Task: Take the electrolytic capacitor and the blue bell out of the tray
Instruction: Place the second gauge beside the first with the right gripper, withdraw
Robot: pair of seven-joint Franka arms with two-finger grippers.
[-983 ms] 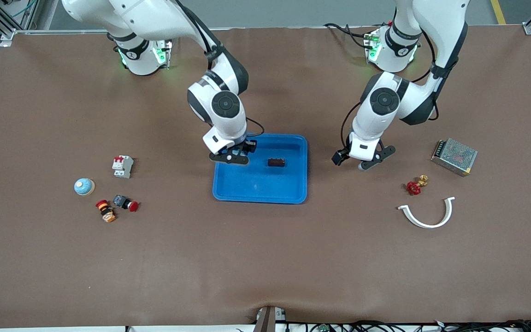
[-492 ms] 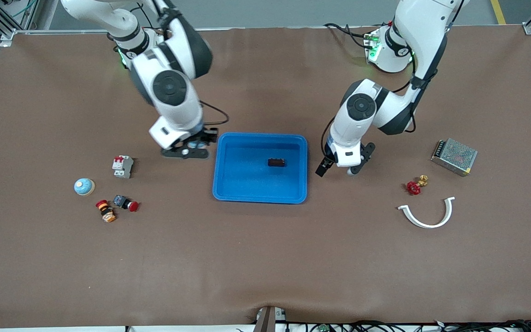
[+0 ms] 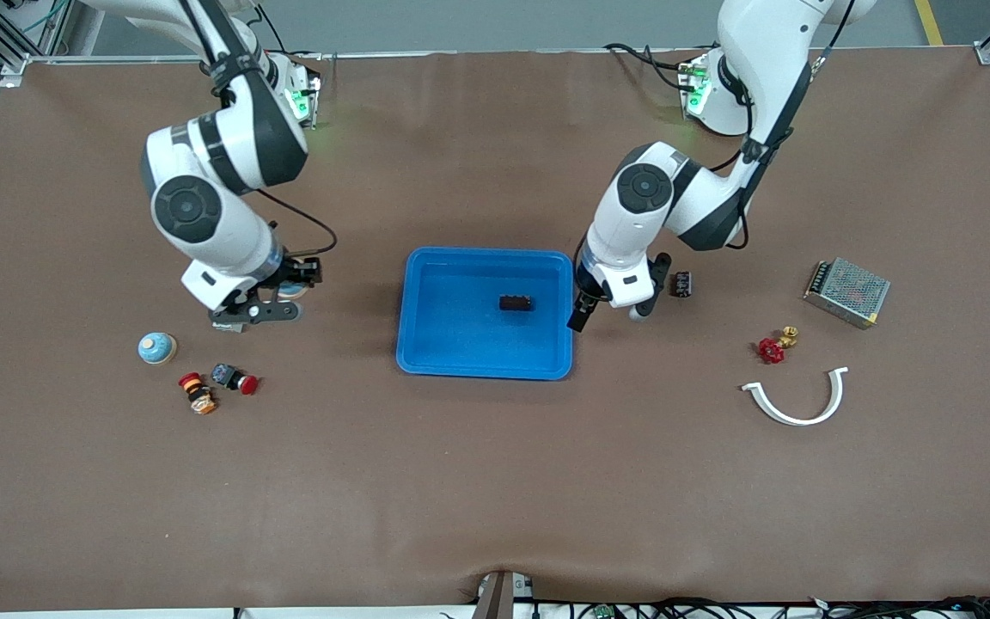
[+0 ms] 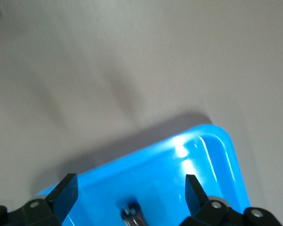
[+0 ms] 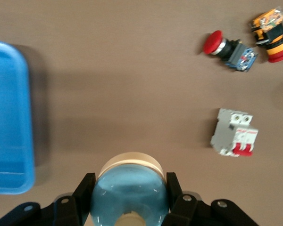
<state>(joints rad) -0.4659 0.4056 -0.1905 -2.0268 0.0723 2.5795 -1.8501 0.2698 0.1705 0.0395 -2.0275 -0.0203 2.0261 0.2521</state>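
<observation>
A bell (image 5: 129, 190) with a blue dome and a cream base sits between the fingers of my right gripper (image 5: 129, 181), which is shut on it. In the front view that gripper (image 3: 259, 303) hangs over the table between the blue tray (image 3: 426, 361) and a second blue bell (image 3: 156, 347). A small dark capacitor (image 3: 516, 303) lies in the tray and shows as a dark blur (image 4: 132, 216) in the left wrist view. My left gripper (image 3: 611, 301) is open and empty over the tray's rim (image 4: 217, 141) at the left arm's end.
A white and red circuit breaker (image 5: 234, 139) lies near the held bell. Two push buttons (image 3: 237, 379) (image 3: 197, 393) sit beside the second bell. Toward the left arm's end are a small black block (image 3: 681, 284), a metal mesh box (image 3: 846, 291), a red valve (image 3: 773, 347) and a white curved strip (image 3: 796, 397).
My right arm has carried the bell from over the tray's edge toward the right arm's end of the table. My left gripper has moved to the tray, uncovering the black block.
</observation>
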